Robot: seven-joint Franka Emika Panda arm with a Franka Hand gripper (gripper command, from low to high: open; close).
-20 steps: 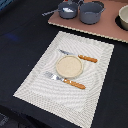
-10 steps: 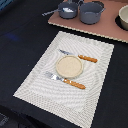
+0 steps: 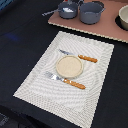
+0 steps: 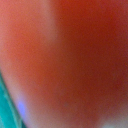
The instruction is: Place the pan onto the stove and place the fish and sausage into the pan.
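The small blue-grey pan (image 3: 67,10) sits on the pinkish-brown stove (image 3: 107,27) at the back of the exterior view, its thin handle pointing to that view's left. A white piece, the fish (image 3: 66,9), lies inside the pan. A glossy red surface, apparently the sausage (image 4: 70,55), fills almost the whole wrist view, blurred and very close to the camera. The sausage does not show in the exterior view. Neither the arm nor the gripper's fingers show in either view.
A larger grey pot (image 3: 91,12) stands on the stove beside the pan. A pale bowl (image 3: 123,17) is at the stove's right edge. The striped placemat (image 3: 35,82) holds a round plate (image 3: 69,66), a knife (image 3: 80,56) and a fork (image 3: 65,80). A teal patch (image 4: 7,112) shows in the wrist view.
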